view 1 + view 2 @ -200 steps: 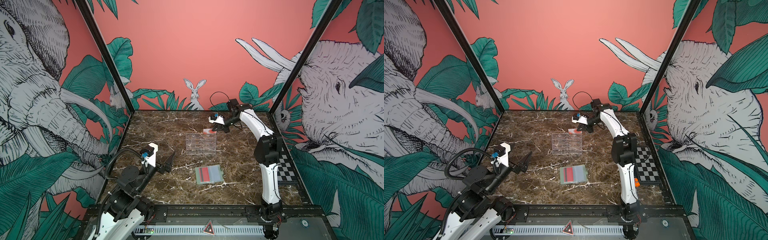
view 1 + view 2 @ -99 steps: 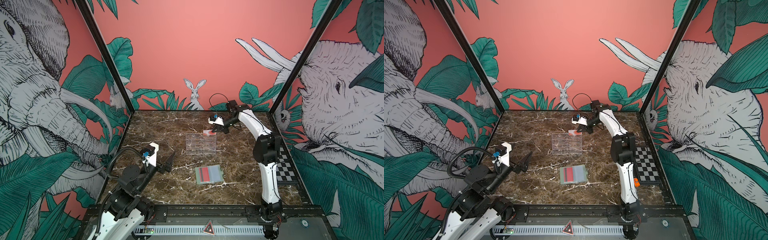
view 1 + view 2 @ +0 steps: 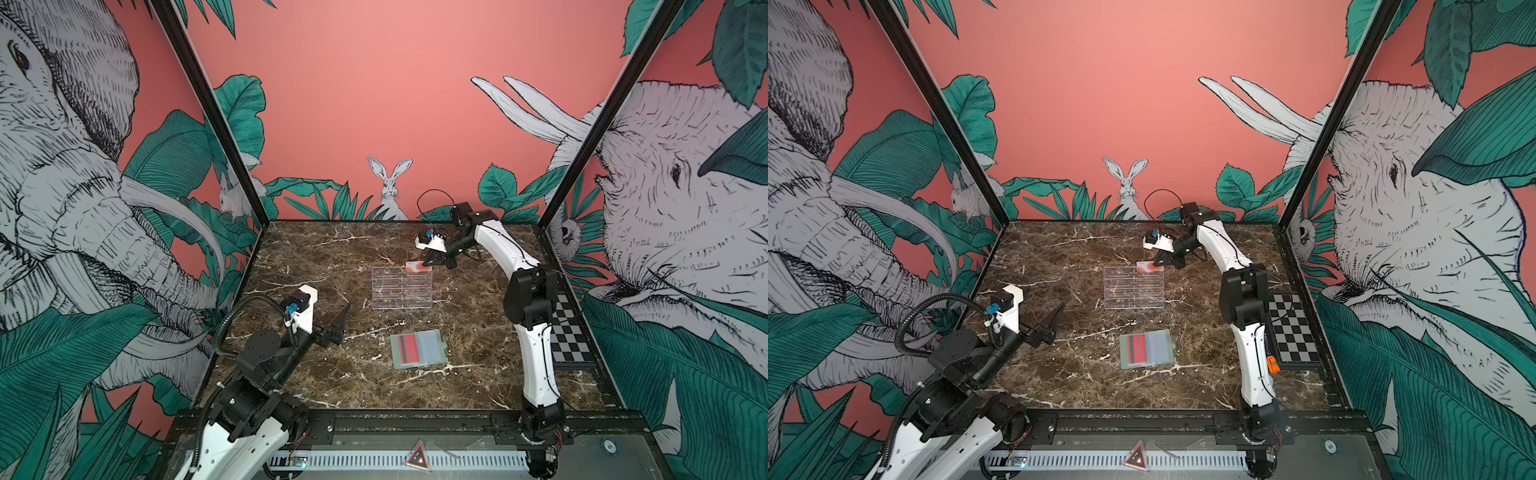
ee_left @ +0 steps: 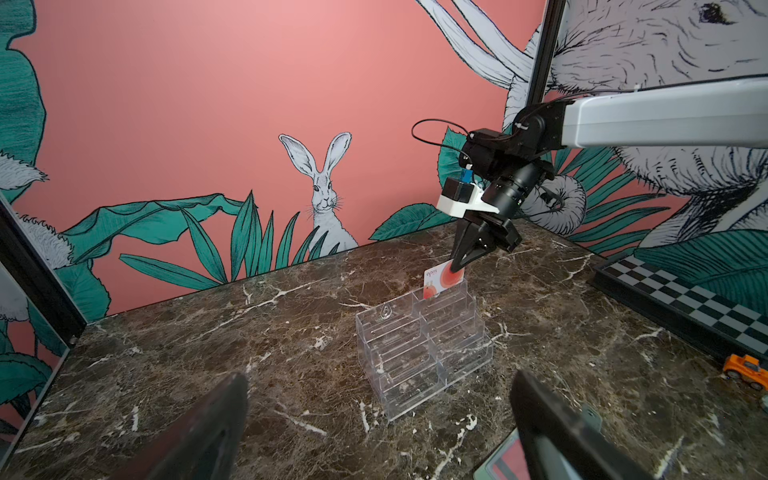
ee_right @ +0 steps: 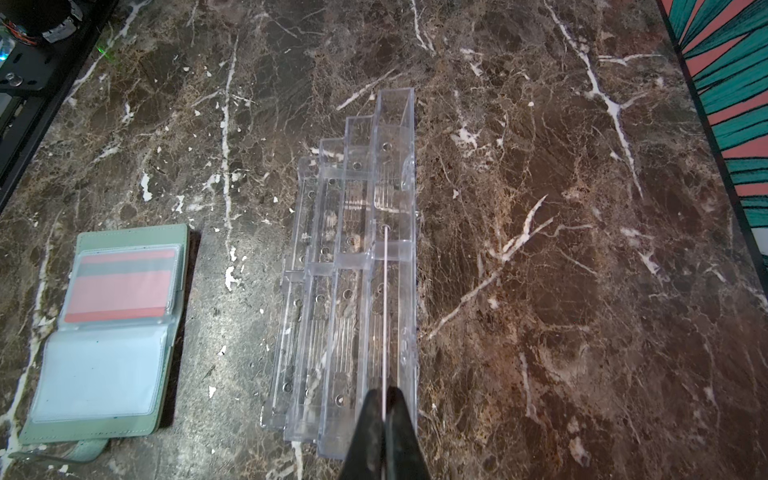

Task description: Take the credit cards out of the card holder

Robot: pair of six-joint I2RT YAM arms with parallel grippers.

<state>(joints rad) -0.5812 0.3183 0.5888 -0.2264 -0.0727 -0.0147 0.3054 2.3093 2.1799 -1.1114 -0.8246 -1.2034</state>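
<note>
The card holder [image 3: 394,362] [image 3: 1122,358] [image 5: 133,232] lies open on the marble toward the front, and a corner of it [image 4: 484,467] also shows in the left wrist view. In its clear sleeve sits a credit card [image 3: 408,348] [image 3: 1138,348] [image 5: 122,286], red face with a dark stripe. My right gripper [image 3: 424,264] [image 3: 1156,262] [image 4: 457,266] [image 5: 384,399] is shut on another credit card [image 3: 417,268] [image 3: 1148,269] [image 4: 438,284] [image 5: 385,311], white with red-orange circles, upright with its lower part in the stand's rearmost pocket. My left gripper [image 3: 343,320] [image 3: 1054,320] [image 4: 380,376] hovers open and empty at the left.
A clear acrylic tiered stand [image 3: 401,289] [image 3: 1133,286] [image 4: 419,349] [image 5: 353,270] sits mid-table behind the card holder. A black-and-white checkered board [image 3: 571,332] [image 3: 1291,332] [image 4: 685,299] lies along the right wall, with a small orange toy car [image 3: 1273,364] [image 4: 746,370] near it.
My right gripper has sunk slightly with its card toward the stand's rear pocket. The left arm has not moved.
</note>
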